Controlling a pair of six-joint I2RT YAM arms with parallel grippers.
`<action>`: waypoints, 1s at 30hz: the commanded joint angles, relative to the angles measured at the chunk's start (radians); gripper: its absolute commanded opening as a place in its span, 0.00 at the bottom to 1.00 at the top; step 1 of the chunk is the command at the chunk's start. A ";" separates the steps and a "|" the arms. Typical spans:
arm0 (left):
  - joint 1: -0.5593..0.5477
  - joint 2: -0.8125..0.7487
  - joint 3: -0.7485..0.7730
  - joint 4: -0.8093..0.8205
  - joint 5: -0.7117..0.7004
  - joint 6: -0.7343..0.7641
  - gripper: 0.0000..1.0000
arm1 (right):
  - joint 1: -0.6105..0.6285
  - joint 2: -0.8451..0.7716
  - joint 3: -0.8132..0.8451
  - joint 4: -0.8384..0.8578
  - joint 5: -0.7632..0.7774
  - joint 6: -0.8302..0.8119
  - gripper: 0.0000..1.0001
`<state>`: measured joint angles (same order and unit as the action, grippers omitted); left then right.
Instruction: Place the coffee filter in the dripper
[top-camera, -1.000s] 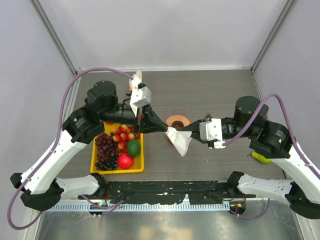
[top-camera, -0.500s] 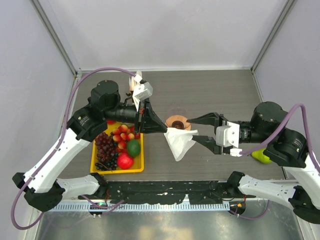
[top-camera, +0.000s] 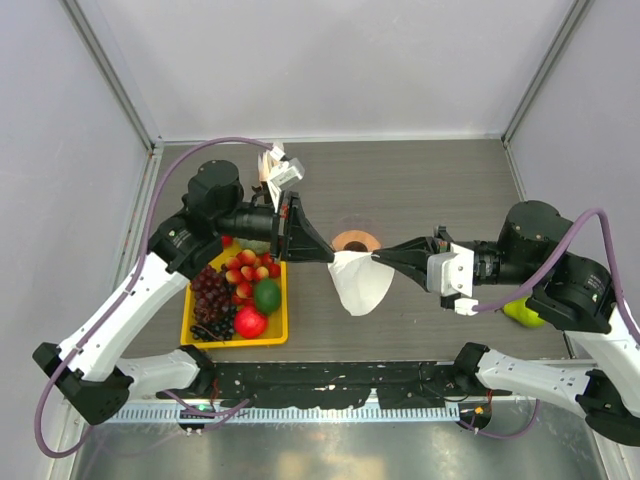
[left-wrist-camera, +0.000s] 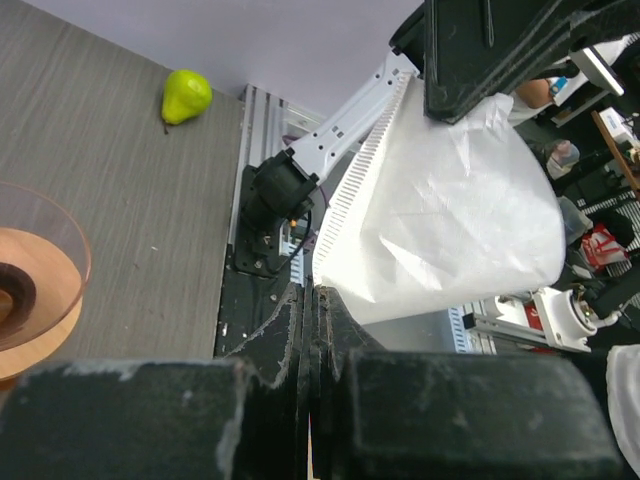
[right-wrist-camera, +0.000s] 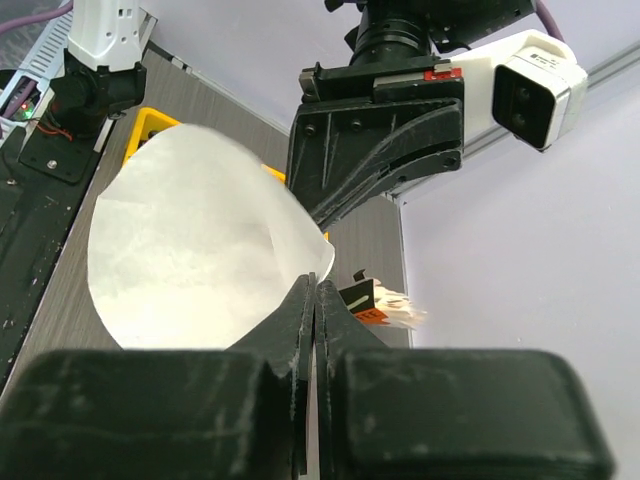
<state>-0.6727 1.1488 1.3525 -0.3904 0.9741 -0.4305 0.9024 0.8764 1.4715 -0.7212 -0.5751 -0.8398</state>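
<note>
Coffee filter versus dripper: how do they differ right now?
The coffee filter is opaque white paper; the dripper is clear with a tan-orange collar. The filter hangs in the air, pinched by the left and right jaws, both shut; the dripper sits ungripped on the table. Both are cone-shaped.

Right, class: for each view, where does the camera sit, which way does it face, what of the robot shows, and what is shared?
Top external: above, behind the arms, looking down at the table; both arms show.
Left wrist: on the left arm, looking past the left gripper toward the right gripper and a pear.
Right wrist: on the right arm, looking past the right gripper toward the left gripper and a yellow tray.
Shared: the coffee filter, in all three.
</note>
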 joint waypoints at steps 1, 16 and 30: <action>0.022 -0.040 -0.035 0.082 0.072 -0.022 0.00 | 0.006 -0.022 0.012 0.049 0.034 0.001 0.05; 0.076 -0.069 -0.087 0.281 0.135 -0.177 0.00 | 0.006 -0.040 -0.043 0.100 0.064 0.074 0.41; 0.058 -0.069 -0.105 0.361 0.187 -0.247 0.00 | 0.009 -0.037 -0.091 0.160 0.077 0.034 0.56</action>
<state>-0.6041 1.0966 1.2533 -0.0952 1.1217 -0.6498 0.9043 0.8318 1.3804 -0.6384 -0.4999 -0.7895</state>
